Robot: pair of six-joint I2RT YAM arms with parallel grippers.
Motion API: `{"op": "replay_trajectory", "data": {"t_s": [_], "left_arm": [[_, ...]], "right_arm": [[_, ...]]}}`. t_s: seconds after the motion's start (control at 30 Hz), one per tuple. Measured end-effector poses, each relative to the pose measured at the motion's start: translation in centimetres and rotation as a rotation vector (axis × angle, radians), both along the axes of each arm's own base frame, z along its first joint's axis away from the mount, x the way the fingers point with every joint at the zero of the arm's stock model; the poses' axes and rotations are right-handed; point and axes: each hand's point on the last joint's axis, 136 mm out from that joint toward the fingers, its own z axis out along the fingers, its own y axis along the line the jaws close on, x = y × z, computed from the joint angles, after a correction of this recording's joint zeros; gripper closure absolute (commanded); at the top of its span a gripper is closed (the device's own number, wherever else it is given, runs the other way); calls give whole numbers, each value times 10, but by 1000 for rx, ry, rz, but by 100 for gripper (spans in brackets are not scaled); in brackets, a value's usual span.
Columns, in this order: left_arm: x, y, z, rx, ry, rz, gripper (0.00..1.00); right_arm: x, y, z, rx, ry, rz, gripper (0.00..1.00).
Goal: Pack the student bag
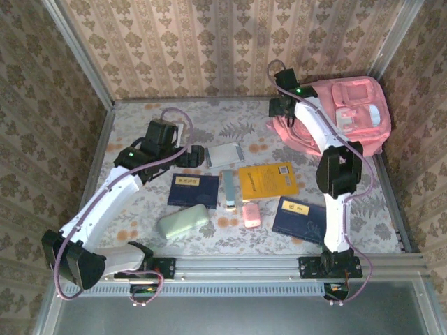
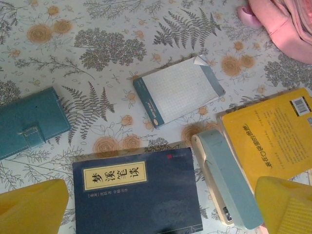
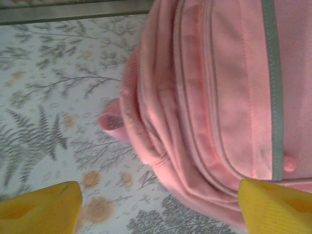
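Lying flat in the far right corner of the worktop (image 1: 133, 125), the student bag (image 1: 353, 115) had its front pockets facing up. The right arm (image 1: 328, 139) reached to the bag's left edge. In the right wrist view its yellow fingers (image 3: 36, 207) stood apart, one over the flowered cloth and the other over the bag's pink seam (image 3: 219, 97). So the right jaws were open, with the bag's rounded edge below the gap and nothing gripped.

The left arm (image 1: 112, 195) hung over the middle of the worktop. Its jaws were spread wide and held nothing, each yellow finger (image 2: 29, 207) sitting in a bottom corner of the left wrist view. Below them lay a squared notepad (image 2: 178, 90), with a dark blue book (image 2: 139, 197) nearer the arm. A pale blue stapler (or something much like one) (image 2: 226, 183) lay just beside that book. A yellow book (image 2: 273, 131) lay on the stapler's other side, and a teal wallet (image 2: 29, 122) lay off to the left.

Seen from above, a pale green case (image 1: 183, 221), a small pink object (image 1: 251, 214) and a second dark blue book (image 1: 300, 216) lay along the near edge, well apart from the bag.
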Motion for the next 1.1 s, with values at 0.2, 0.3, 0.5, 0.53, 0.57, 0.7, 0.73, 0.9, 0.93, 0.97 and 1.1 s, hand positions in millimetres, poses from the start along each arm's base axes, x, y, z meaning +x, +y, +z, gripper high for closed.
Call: {"op": "replay_trajectory", "data": {"t_s": [0.2, 0.3, 0.5, 0.53, 0.57, 0.7, 0.73, 0.9, 0.93, 0.97, 1.1], "left_arm": [[0, 0, -5, 7, 0, -6, 0], [3, 1, -4, 2, -7, 0, 0], [8, 5, -3, -8, -12, 15, 0], [9, 5, -4, -9, -9, 17, 0], [9, 4, -5, -10, -5, 15, 0], [11, 3, -10, -12, 13, 11, 0], [11, 3, -11, -14, 17, 9, 0], [12, 3, -12, -27, 26, 6, 0], [13, 2, -12, -28, 25, 5, 0], [13, 2, -12, -29, 27, 4, 0], [12, 1, -14, -32, 32, -2, 0]], "right_arm": [[23, -24, -17, -31, 33, -47, 27], [30, -32, -26, -48, 55, -56, 32], [34, -24, -46, -32, 92, -25, 46], [34, -21, -47, -26, 93, -18, 47], [35, -18, -48, -18, 93, -13, 47], [42, -9, -50, 19, 80, 9, 48], [46, -6, -50, 27, 74, 14, 47], [63, 3, -62, 59, 58, 33, 47], [64, 3, -68, 62, 65, 33, 47], [65, 3, -73, 64, 73, 34, 48], [66, -1, -95, 64, 110, 23, 51]]}}
